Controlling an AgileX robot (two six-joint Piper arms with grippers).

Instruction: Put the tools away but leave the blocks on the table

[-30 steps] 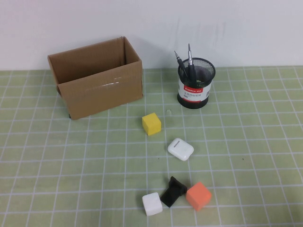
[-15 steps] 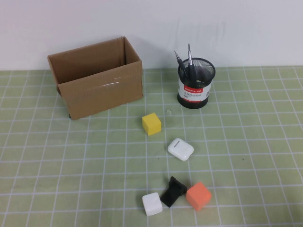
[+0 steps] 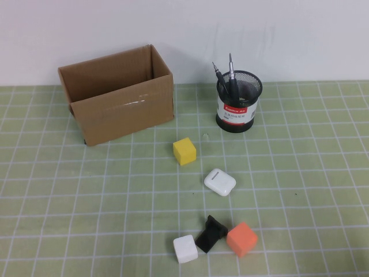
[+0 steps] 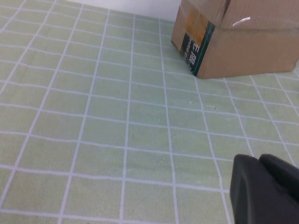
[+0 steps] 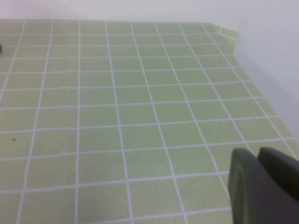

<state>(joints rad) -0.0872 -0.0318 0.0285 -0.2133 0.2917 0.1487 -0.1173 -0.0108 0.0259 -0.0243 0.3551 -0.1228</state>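
Two thin tools stand in a black mesh cup at the back right of the table: one with a silver tip and a darker pointed one. Three blocks lie on the table: yellow in the middle, white and orange near the front edge. Neither arm shows in the high view. My left gripper is shut and empty above bare table, short of the cardboard box. My right gripper is shut and empty over bare table near its corner.
An open cardboard box stands at the back left. A rounded white case lies between the yellow and orange blocks. A small black angular object sits between the white and orange blocks. The table's edge runs beside the right gripper.
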